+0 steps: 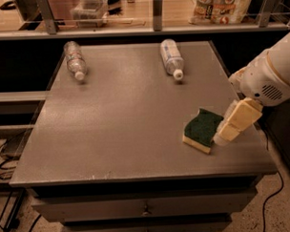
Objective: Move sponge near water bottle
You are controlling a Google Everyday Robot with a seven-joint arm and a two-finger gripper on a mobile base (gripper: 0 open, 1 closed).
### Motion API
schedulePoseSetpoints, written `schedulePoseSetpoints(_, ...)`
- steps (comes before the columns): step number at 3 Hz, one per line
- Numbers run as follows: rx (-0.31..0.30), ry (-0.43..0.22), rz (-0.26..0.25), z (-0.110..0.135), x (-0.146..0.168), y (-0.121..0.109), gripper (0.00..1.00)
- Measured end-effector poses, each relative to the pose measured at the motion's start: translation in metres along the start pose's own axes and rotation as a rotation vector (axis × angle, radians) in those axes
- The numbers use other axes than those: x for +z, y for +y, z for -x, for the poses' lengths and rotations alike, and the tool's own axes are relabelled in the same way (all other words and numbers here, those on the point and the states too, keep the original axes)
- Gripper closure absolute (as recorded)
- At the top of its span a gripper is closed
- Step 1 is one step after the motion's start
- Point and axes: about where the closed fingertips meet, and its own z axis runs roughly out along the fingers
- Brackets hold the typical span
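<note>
A grey flat-topped table is bearing everything. The cream-coloured gripper is hanging front right, open and empty. Two bottles are lying at the back: the clear ribbed water bottle on the left and a white-and-blue-labelled plastic bottle right of centre. One green-topped, yellow-based sponge is sitting just beside the gripper.

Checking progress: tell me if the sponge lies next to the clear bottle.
No, the sponge sits front right by the gripper; the water bottle lies back left.
</note>
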Motion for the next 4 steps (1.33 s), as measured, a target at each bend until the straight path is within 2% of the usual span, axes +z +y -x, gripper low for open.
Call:
schedulePoseSetpoints(1, 0.036, -0.020, 0.011, 0.003, 0.026, 0.010, 0.00)
schedulePoseSetpoints(3, 0.135, 0.027, 0.031, -0.018, 0.071, 0.012, 0.00)
schedulePoseSetpoints(4, 0.155, 0.047, 0.035, -0.023, 0.078, 0.011, 0.18)
